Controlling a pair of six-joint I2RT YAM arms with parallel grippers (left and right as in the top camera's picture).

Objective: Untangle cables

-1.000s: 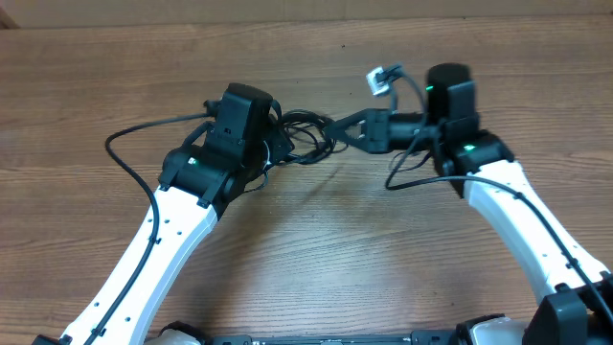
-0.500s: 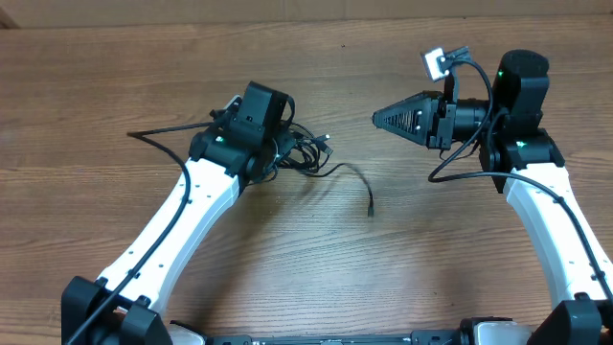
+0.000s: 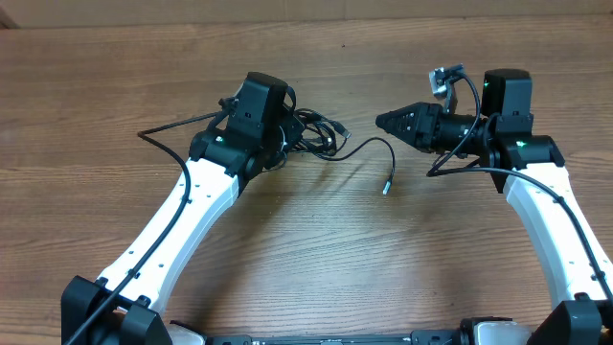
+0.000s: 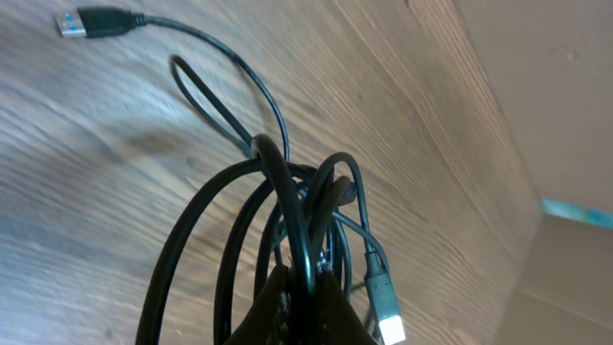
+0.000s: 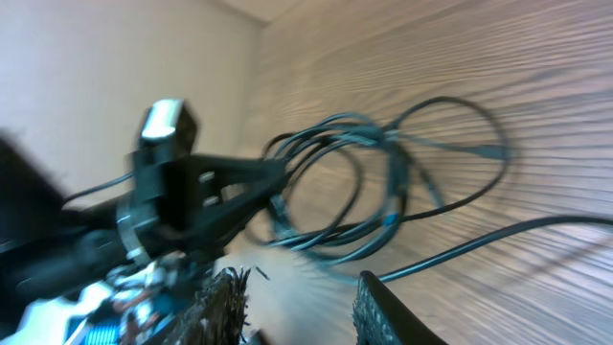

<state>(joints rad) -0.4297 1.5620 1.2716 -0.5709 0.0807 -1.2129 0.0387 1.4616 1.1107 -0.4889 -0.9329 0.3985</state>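
The cables (image 3: 311,142) (one knotted bundle; the separate cords could not be counted) were held near the table's (image 3: 287,251) centre, toward its far edge, clamped in the left gripper (image 4: 305,305). The right gripper (image 5: 302,292) was seen parted and empty. The cords were judged light, limp and springy, best taken by the one loose strand (image 3: 364,144), near its plug (image 3: 387,184).

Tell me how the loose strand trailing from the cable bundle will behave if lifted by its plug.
Probably floppy: the strand curves slackly. Thin, so likely light. It runs into the bundle the left gripper holds, so pulling may snag.
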